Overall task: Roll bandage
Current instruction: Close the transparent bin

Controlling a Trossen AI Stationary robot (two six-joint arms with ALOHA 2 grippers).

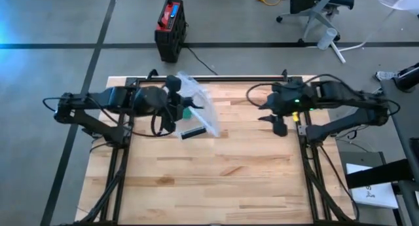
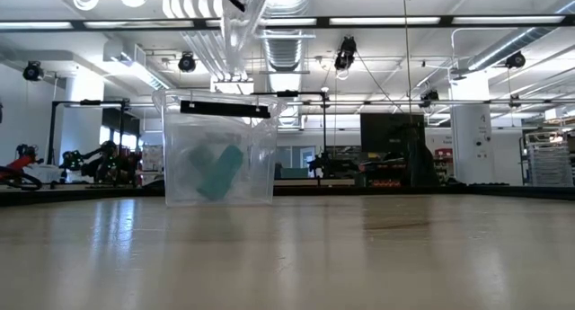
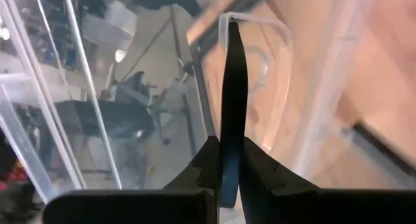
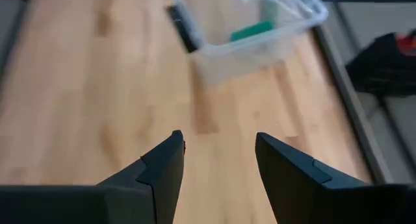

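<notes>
Light wooden table (image 1: 216,180), clear plastic bin (image 2: 218,163) on its far-left part

Grey floor (image 1: 59,23) with dark seams, office chair (image 1: 319,6), red-black case (image 1: 171,28), ceiling strip lights (image 2: 386,21).

This is a robotics lab or workshop in an open industrial hall. Bare ducts (image 2: 286,40) and strip lights run under the ceiling, and the floor is grey concrete (image 1: 59,29) marked with dark lines. A wooden tabletop (image 1: 216,180) stands in a black frame, near an office chair (image 1: 321,10). Other robot arms (image 2: 90,157) sit on far benches.
</notes>
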